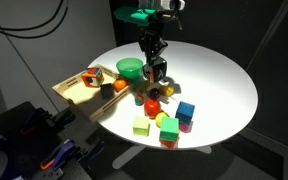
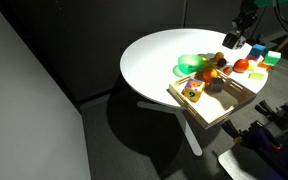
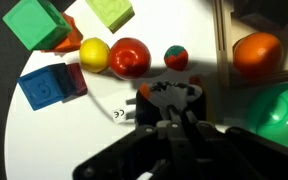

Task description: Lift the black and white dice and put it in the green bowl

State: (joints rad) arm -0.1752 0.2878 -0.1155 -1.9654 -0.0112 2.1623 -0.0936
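Near the tray side of a round white table [image 1: 224, 80], the gripper [image 1: 156, 73] is seen pointing straight down. Its fingers appear to be closed on the black and white dice [image 1: 157, 68], a small dark cube with pale edges. The dice is clear of the tabletop.

The green bowl [image 1: 130, 69] sits just beside the gripper, between it and a wooden tray [image 1: 72, 92]. In the wrist view the bowl [image 3: 282, 115] is cut off at the right edge, so a short sideways carry towards that edge is judged to be needed.

In the wrist view the dice [image 3: 170, 92] shows as a pale patch between the dark fingers, but its markings cannot be read. A red ball [image 3: 130, 57], a yellow ball [image 3: 94, 53] and a blue cube [image 3: 44, 88] lie on the side away from the bowl.
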